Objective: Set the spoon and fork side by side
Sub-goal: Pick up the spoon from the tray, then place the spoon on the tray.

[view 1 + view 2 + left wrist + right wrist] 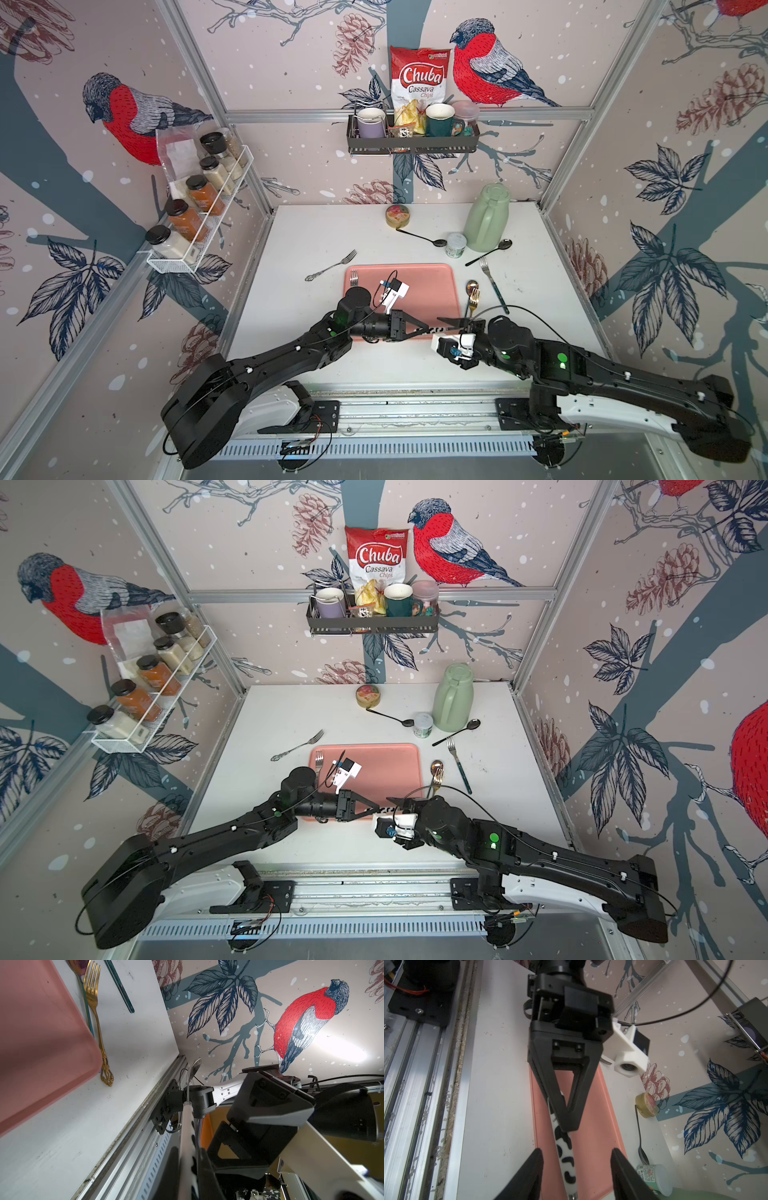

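Observation:
The spoon has a white handle with black spots [565,1159], and its bowl [195,1066] points to the right. My left gripper [188,1153] is shut on that handle; it shows as the black wedge of the left gripper [569,1124] over the near edge of the pink tray [419,282]. My right gripper [576,1152] is open, its fingers either side of the handle without touching it. In both top views the two grippers meet tip to tip: left gripper [424,326], right gripper [444,321]. A fork [353,277] lies on the tray's far left, its handle hidden under my left arm.
A gold fork [474,297] and a spoon [471,286] lie just right of the tray, with a teal-handled fork [493,284] beyond. A silver fork [332,266] lies to the left. Behind are two black spoons [419,237], a cup [456,245], a green jug [487,218] and a tin [398,216].

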`<state>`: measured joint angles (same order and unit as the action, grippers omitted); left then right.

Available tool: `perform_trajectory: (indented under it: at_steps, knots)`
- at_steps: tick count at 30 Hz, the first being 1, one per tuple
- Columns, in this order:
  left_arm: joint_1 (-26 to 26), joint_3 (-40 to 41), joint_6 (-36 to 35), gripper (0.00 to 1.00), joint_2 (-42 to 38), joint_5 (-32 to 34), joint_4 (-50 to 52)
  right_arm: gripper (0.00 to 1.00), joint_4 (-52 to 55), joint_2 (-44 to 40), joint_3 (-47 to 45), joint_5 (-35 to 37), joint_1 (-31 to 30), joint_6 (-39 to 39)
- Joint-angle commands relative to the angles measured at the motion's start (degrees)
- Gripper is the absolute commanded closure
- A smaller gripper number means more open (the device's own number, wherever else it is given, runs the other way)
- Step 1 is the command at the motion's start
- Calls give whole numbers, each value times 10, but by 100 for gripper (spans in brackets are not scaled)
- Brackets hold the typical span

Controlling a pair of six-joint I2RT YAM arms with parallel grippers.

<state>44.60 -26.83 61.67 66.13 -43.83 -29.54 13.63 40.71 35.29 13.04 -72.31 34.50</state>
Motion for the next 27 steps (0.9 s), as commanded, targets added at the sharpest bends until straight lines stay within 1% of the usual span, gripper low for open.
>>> perform_trajectory:
  at_steps: [1, 3, 4, 6, 8, 10, 12, 14, 16, 19, 23, 27]
  knots:
    - [0, 11, -9, 100, -21, 88, -22, 38, -43, -24, -6, 22, 13, -66]
    - [0, 26, -13, 100, -42, 143, -11, 35, -55, -31, -8, 35, 23, -100]
    - [0, 37, -12, 100, -60, 178, -6, 32, -63, -31, -7, 53, 30, -134]
    - [0, 55, -13, 100, -96, 254, 20, 31, -67, -22, 5, 76, 56, -213]
    - [0, 78, -14, 100, -146, 341, 59, 31, -60, -4, 22, 60, 107, -310]
    - [1, 101, -2, 100, -203, 424, 96, 31, -53, 23, 37, 22, 157, -391]
    - [1, 122, 6, 100, -254, 500, 135, 31, -42, 58, 56, 1, 183, -453]
    - [2, 134, 14, 100, -292, 562, 171, 31, -28, 94, 78, 15, 193, -509]
    - [3, 134, 11, 100, -314, 599, 208, 30, -13, 138, 104, 21, 206, -574]
    - [8, 135, 17, 100, -322, 633, 242, 32, 31, 213, 157, -2, 229, -663]
    - [13, 142, 21, 100, -296, 656, 243, 37, 84, 312, 232, -39, 233, -717]
    - [14, 154, 17, 100, -265, 666, 217, 37, 92, 397, 268, -48, 230, -780]
